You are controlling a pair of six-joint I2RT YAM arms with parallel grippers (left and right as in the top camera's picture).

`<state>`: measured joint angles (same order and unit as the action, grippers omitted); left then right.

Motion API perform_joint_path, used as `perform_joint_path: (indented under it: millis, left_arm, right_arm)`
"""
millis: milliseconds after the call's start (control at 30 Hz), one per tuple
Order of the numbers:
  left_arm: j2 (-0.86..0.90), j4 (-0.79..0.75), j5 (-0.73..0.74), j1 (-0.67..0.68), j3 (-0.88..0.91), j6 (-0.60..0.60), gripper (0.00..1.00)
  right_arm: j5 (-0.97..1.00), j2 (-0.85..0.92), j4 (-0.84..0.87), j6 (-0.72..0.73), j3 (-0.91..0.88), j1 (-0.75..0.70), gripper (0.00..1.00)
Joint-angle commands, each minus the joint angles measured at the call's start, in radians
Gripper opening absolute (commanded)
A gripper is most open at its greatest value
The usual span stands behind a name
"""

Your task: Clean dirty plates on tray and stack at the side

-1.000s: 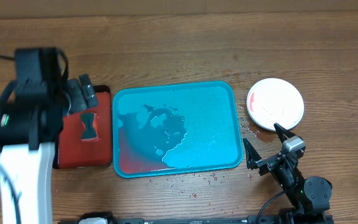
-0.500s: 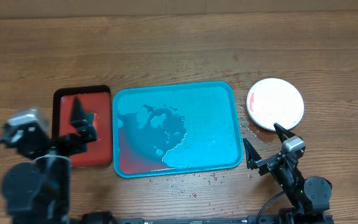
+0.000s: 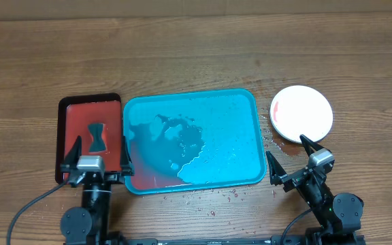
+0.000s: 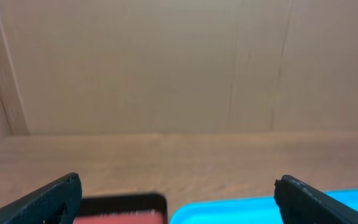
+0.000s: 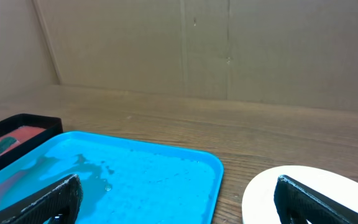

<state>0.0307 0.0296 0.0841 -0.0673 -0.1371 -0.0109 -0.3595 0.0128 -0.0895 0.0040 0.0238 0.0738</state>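
The turquoise tray (image 3: 194, 139) lies mid-table with puddles and a red smear at its front left; no plate is on it. It also shows in the right wrist view (image 5: 123, 171) and the left wrist view (image 4: 229, 211). A white plate (image 3: 302, 113) with faint red smears lies on the wood right of the tray and shows in the right wrist view (image 5: 303, 193). Whether other plates lie under it I cannot tell. My left gripper (image 3: 94, 153) is open and empty in the air over the front of the red tray. My right gripper (image 3: 290, 155) is open and empty, just in front of the white plate.
A smaller dark-rimmed red tray (image 3: 90, 136) holding a dark object (image 3: 99, 136) lies left of the turquoise tray. Red sauce drops (image 3: 278, 146) and crumbs dot the wood near the plate and along the tray's front edge. A cardboard wall (image 5: 229, 43) stands behind the table.
The left arm has swung down a little, to above the front of the red tray. The right arm, tray and plate have not moved.
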Motion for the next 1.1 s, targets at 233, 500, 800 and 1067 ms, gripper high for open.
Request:
perform_joint_path:
  millis: [233,500,800,1067]
  left_arm:
    - [-0.027,0.043,-0.007,-0.006,0.132,0.058,1.0]
    - [-0.026,0.042,-0.006,-0.006,0.132,0.056,1.0]
    - [-0.026,0.042,-0.006,-0.006,0.132,0.056,1.0]
    - [-0.026,0.042,-0.006,-0.006,0.132,0.056,1.0]
  right_arm:
    - [-0.001,-0.01,0.007,0.003,-0.003,0.005,1.0]
    - [-0.001,-0.01,0.007,0.003,-0.003,0.005,1.0]
    - [-0.001,-0.01,0.007,0.003,-0.003,0.005,1.0]
    - [-0.001,-0.01,0.007,0.003,-0.003,0.005,1.0]
